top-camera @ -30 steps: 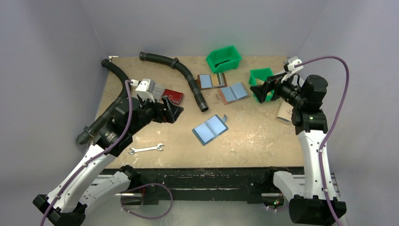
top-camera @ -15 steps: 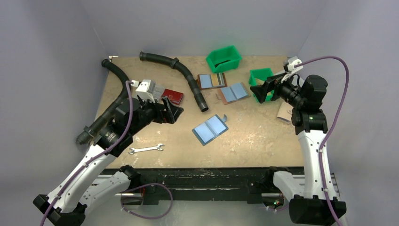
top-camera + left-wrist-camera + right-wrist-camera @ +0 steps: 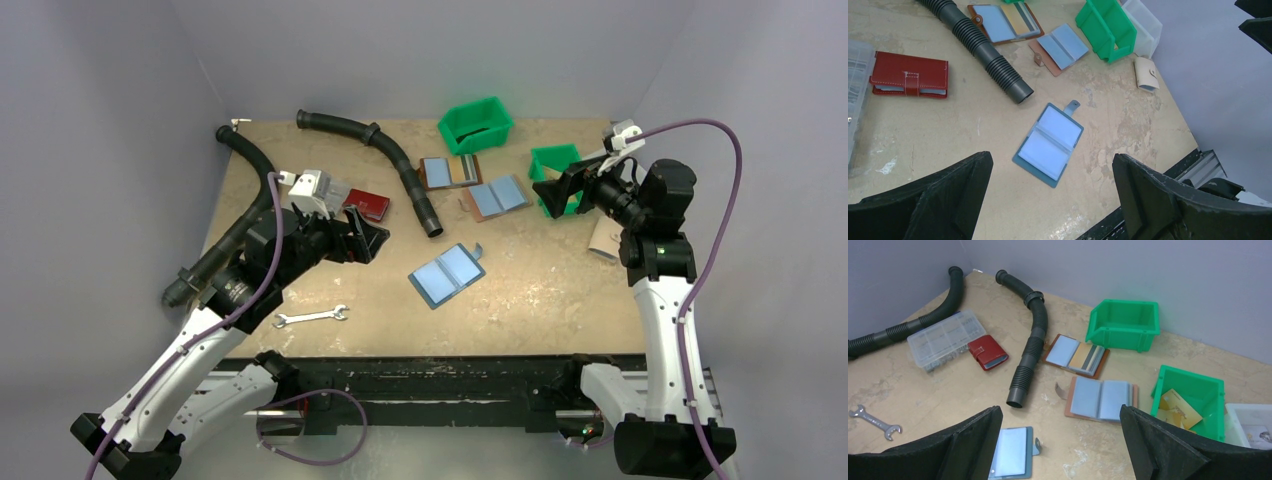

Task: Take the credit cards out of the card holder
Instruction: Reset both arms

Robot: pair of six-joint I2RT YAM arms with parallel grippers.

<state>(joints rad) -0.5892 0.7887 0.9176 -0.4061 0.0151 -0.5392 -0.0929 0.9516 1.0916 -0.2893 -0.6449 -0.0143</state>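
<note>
**Tabletop, seen from its near edge.** A beige table [image 3: 540,300], mottled and scuffed, is standing between plain grey-lilac walls [image 3: 420,50]. The card holder [image 3: 447,275] is lying open and flat near the table's middle. Its smooth light-blue pockets are facing up and its snap tab is pointing toward the far side, with nothing touching it.

The left gripper [image 3: 370,236] is hovering to the holder's left, its matte black jaws spread wide and holding nothing. The right gripper [image 3: 553,190] is hanging at the far right, likewise spread and holding nothing.

A ribbed black hose [image 3: 400,165] is curving across the far side, and a second hose [image 3: 240,160] is running down the left edge. A glossy green bin [image 3: 476,124] is standing at the back. Another green bin [image 3: 1188,385] is holding gold cards [image 3: 1175,407].

Two brown-backed holders [image 3: 450,171] [image 3: 497,196] are lying open nearby. A red stitched wallet [image 3: 368,204], a clear compartment box [image 3: 945,338] and a steel wrench [image 3: 311,317] are resting on the left.
</note>
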